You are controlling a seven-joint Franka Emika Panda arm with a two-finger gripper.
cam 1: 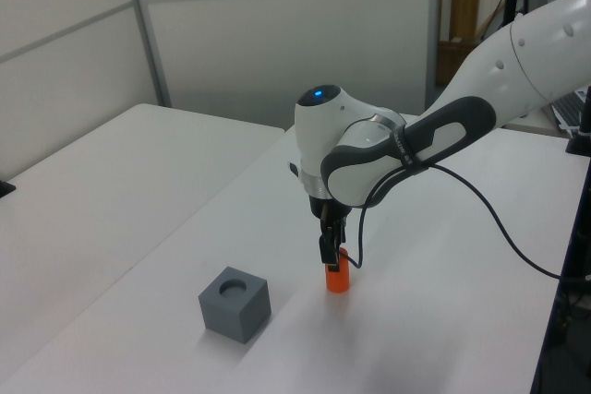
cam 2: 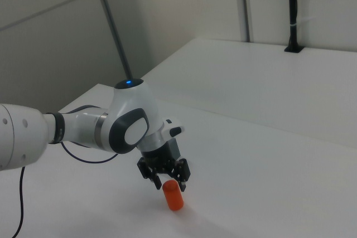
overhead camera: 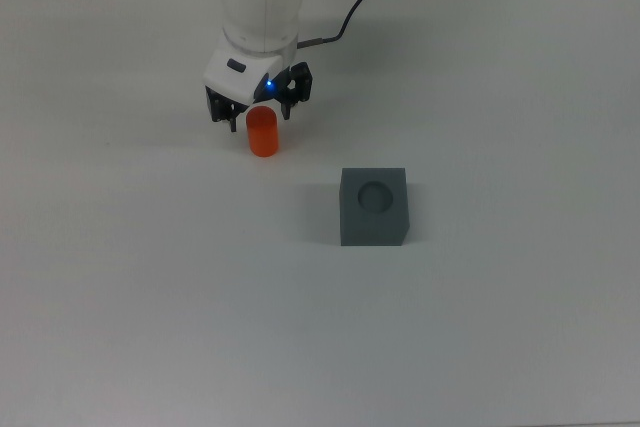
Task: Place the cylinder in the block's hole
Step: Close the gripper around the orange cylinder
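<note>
Gripper [overhead camera: 258, 115] lowered over the cylinder [overhead camera: 263, 134], fingers spread wide, one on each side of the cylinder's upper part, not closed on it; nothing held. In the top view, one finger [overhead camera: 231, 122] to the top view's left of the orange-red top, the other [overhead camera: 289, 107] to the top view's right, with the cylinder's top edge partly covered by the gripper body. Same straddling seen in the right view, gripper [cam 2: 169, 183] pointing down with the cylinder [cam 2: 173, 196] just below and between the dark fingers. In the left view, only one dark finger visible in front of the cylinder [cam 1: 337, 278], gripper [cam 1: 330, 251] seen edge-on, so the opening not readable from there.

Cylinder standing upright on the white worktop [overhead camera: 150, 277], lower part clearly visible in all three views.

Block [overhead camera: 374, 207] resting on the same worktop, well apart from the cylinder, toward the lower right in the top view and toward the lower left in the left view [cam 1: 235, 304]. Round hole [overhead camera: 376, 196] in its top face open and facing up. Block partly seen behind the gripper in the right view.

Blue light [cam 1: 319, 93] lit on the arm's wrist; black cable [cam 1: 503, 219] hanging from the arm.
</note>
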